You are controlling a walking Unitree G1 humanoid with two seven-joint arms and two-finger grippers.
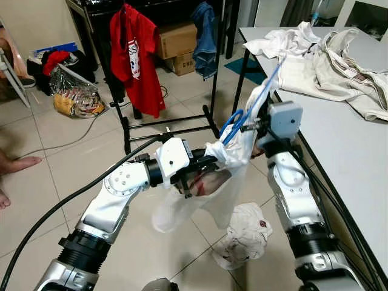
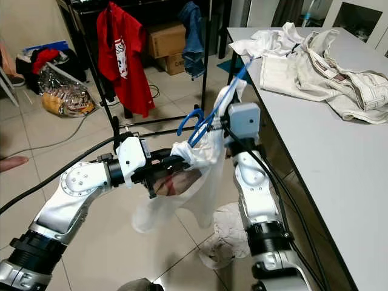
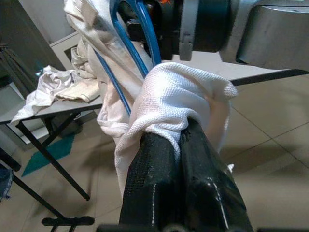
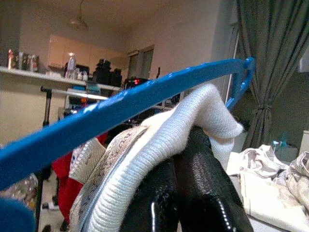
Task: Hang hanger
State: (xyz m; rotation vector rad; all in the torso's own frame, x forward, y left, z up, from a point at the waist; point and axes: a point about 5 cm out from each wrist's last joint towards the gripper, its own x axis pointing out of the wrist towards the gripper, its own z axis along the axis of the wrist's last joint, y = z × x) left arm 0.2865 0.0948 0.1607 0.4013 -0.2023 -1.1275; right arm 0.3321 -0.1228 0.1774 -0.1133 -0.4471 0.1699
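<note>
White shirt (image 1: 233, 159) on blue hanger (image 1: 245, 118) | pinched by left gripper (image 3: 181, 137), fingers closed | right gripper (image 4: 186, 145) clamped on shirt beside hanger

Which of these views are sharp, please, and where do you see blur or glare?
Left eye view: evenly lit and sharp, the blue hanger crisp but the white shirt soft and washed out. Left wrist view: left claw sharp with glossy highlights. Right wrist view: dim, hanger soft at close range, right claw shiny.

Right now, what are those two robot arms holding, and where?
Both hold the white garment on the blue hanger: left gripper pinches a cloth fold, right gripper its collar edge.
</note>
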